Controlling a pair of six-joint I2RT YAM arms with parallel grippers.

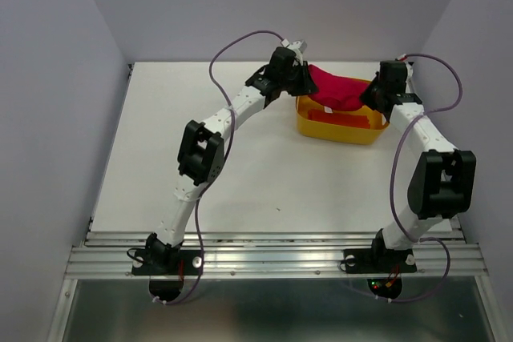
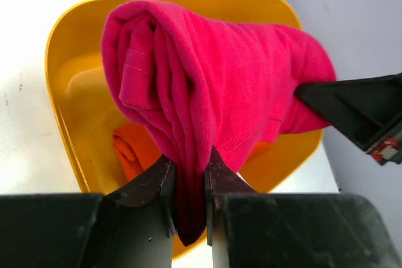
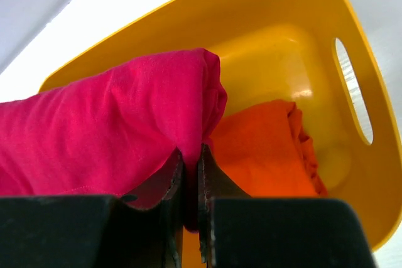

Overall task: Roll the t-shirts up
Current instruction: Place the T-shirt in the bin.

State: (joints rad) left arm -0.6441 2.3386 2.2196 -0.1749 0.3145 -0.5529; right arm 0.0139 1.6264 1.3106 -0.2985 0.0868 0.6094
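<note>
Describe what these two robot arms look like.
Both have white tubular links and chunky black joints, seen on the left arm and the right arm. A thin purple cable loops along each. The fingers are black tapering wedges.

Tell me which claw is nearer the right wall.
Right. The right claw grips the crimson shirt above the tub's right end; the left claw above its left end, farther from the wall.
</note>
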